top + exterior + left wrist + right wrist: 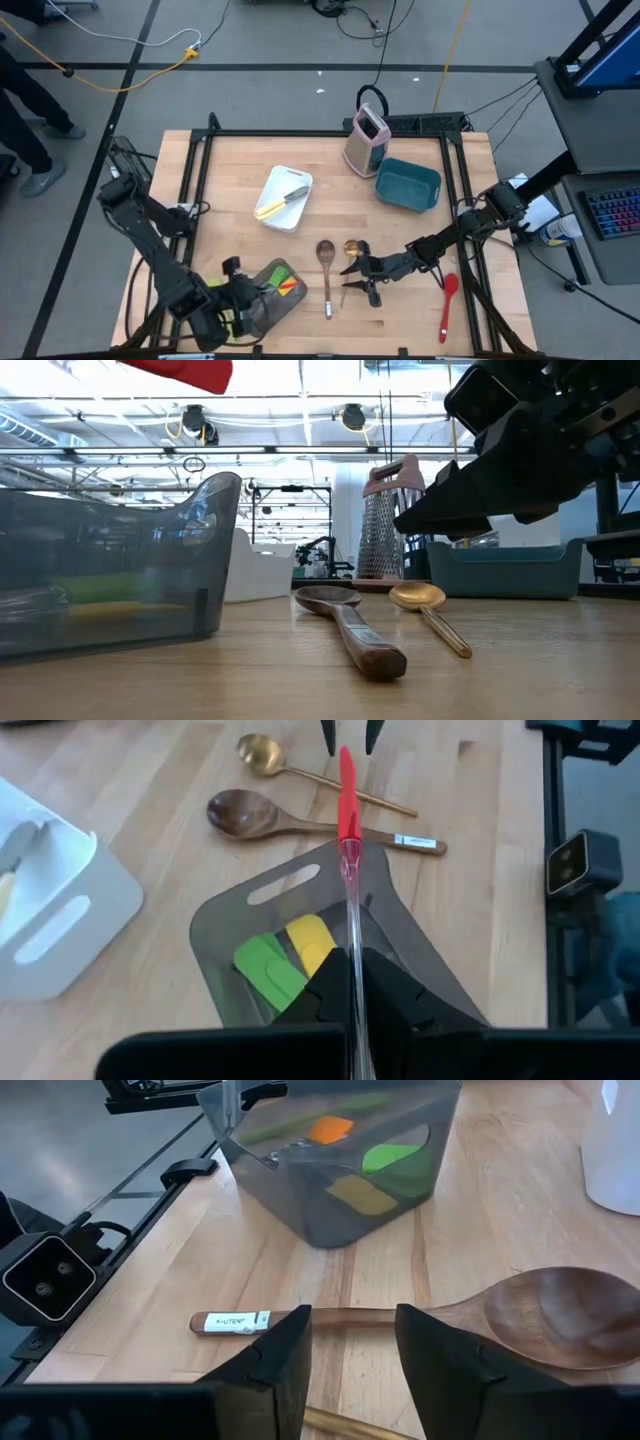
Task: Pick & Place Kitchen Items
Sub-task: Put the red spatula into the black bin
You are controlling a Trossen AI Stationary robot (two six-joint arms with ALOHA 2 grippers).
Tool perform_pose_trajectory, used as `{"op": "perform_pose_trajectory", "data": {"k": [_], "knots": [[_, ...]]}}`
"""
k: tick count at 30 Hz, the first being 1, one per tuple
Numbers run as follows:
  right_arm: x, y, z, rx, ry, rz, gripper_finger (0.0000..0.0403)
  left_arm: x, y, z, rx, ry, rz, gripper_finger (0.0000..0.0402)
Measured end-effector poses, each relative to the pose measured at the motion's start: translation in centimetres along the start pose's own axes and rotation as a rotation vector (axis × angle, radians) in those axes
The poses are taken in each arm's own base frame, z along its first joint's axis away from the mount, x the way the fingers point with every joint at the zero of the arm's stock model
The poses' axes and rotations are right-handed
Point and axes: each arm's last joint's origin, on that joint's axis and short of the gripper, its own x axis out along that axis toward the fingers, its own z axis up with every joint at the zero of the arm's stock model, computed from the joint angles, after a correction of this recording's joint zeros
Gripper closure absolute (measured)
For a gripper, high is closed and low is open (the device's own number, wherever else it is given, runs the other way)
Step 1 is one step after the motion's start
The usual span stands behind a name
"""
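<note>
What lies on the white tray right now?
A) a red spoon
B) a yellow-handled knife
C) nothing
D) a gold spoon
B: the high view shows the yellow-handled knife lying across the white tray, while the gold spoon and red spoon lie on the bare table.

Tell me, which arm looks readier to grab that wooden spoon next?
Probably the right: its gripper hovers with jaws open beside the wooden spoon. The left gripper is shut on a red spatula over the grey pan.
</note>
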Motion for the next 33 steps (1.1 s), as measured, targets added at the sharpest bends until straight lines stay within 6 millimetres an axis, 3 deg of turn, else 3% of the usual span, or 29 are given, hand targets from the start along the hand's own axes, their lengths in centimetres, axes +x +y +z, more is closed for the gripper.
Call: {"op": "perform_pose_trajectory", "data": {"k": [5,15,23,33], "knots": [[0.0,0.0,0.0,0.01,0.0,0.0,0.0265,1.3,-0.7,-1.2,-0.059,0.041,0.026,0.0395],[0.0,0.0,0.0,0.015,0.0,-0.001,0.0268,5.0,-1.6,-3.1,-0.431,0.219,0.104,0.0389],[0.0,0.0,0.0,0.015,0.001,-0.001,0.0268,8.0,-2.3,-2.7,-0.696,0.247,0.09,0.0384],[0.0,0.0,0.0,-0.022,0.001,-0.001,0.027,11.4,-3.4,-2.9,-0.63,0.332,-0.018,0.0334]]}}
